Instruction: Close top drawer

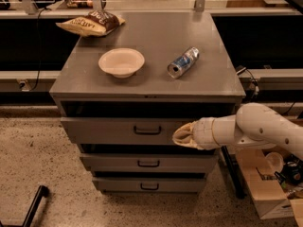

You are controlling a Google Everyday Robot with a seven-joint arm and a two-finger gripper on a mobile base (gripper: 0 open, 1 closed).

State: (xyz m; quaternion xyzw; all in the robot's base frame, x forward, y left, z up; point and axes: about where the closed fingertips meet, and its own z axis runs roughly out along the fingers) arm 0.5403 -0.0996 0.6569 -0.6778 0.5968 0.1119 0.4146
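Top drawer [104,130] is sticking out a little from the grey cabinet [156,37], with a dark gap showing above its front. The gripper [185,135] is pressing on that front just right of the black handle [147,130], so the push seems to be the step in hand. The next move is calling for a straight shove inward until flush. The gripper is pressed together. The drawer's inside is lying in shadow.

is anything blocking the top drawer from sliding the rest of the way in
Nothing visible does. The hand sits against the front of the top drawer, right of its handle, with nothing between them, and the dark opening above the front shows nothing sticking out.
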